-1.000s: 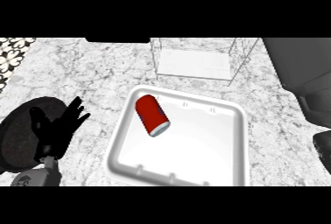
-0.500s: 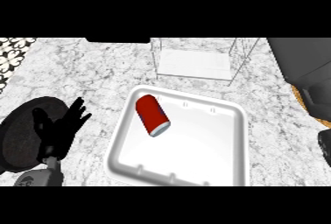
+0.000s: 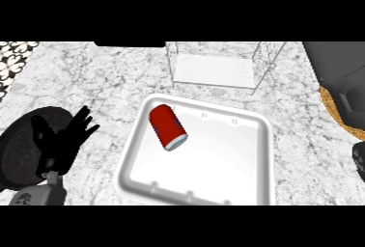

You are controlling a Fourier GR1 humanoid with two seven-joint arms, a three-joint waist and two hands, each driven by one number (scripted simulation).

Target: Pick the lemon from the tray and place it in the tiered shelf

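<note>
Tray [image 3: 228,166] holds a red can [image 3: 167,127] (lying on its side); left hand [image 3: 63,140] beside it, fingers released; right hand [image 3: 358,161] at the edge: cannot tell.

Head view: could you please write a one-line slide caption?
Red cylindrical can lying in white square tray on marble counter; black left hand open alongside.

Count, positions taken from the tray.

- White tray [image 3: 221,169]: 1.
- Red can [image 3: 167,127]: 1, lying on its side in the tray's far-left part.
- Clear tiered shelf [image 3: 214,67]: 1, beyond the tray's far edge.
- Dark round pan [image 3: 18,154]: 1, left of the tray.
- Woven placemat [image 3: 335,113]: 1, right of the tray, only part of its rim showing.
- Hands: 2. The left hand [image 3: 64,140] is left of the tray, over the pan. The right hand [image 3: 359,161] is only a dark sliver right of the tray.
</note>
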